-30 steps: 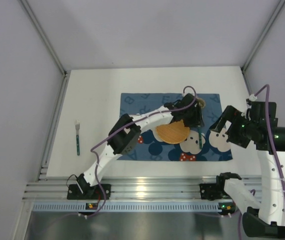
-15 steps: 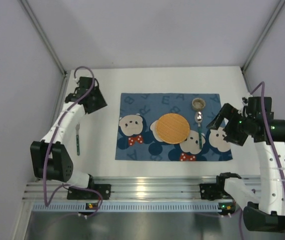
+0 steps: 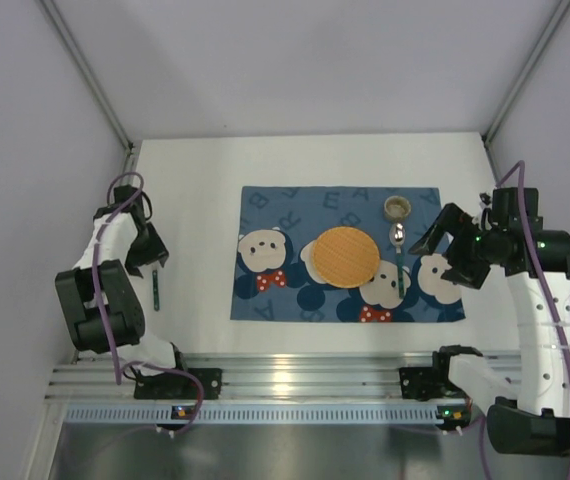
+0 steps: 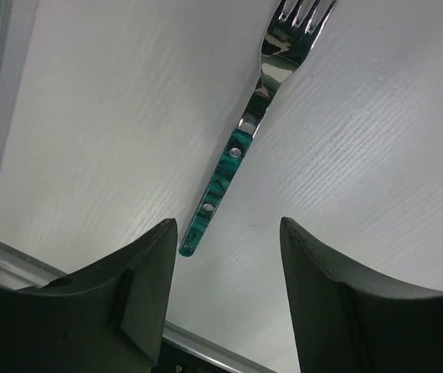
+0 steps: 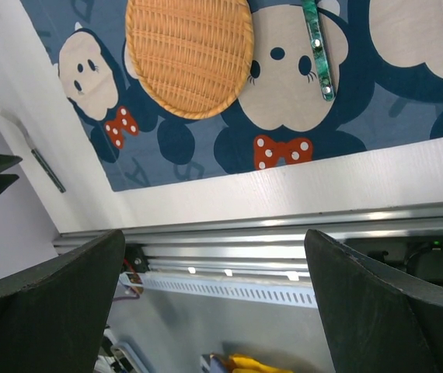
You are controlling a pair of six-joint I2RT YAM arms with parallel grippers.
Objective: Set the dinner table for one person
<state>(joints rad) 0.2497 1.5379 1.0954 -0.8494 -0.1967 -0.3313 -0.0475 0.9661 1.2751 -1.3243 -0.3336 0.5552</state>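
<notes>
The white dinner table (image 3: 205, 180) holds a blue cartoon placemat (image 3: 275, 205). On the mat lie a round woven plate (image 3: 345, 257), a green-handled spoon (image 3: 399, 255) and a small cup (image 3: 397, 207). A green-handled fork (image 3: 155, 290) lies on the bare table at the left. My left gripper (image 3: 150, 250) hovers over the fork's tine end, open and empty. In the left wrist view the fork (image 4: 245, 148) lies ahead of the open gripper (image 4: 228, 225), its handle end near the left finger. My right gripper (image 3: 443, 252) is open and empty above the mat's right end; the right wrist view shows it (image 5: 214, 233), the plate (image 5: 189, 54) and the spoon handle (image 5: 317, 47).
An aluminium rail (image 3: 285, 375) runs along the table's near edge. Enclosure walls and frame posts (image 3: 115, 190) close in the left, right and back. A yellow object (image 5: 245, 364) lies below the table edge in the right wrist view.
My left arm swung from over the woven plate out to the table's far left, then came down over the fork. The right gripper barely shifted.
</notes>
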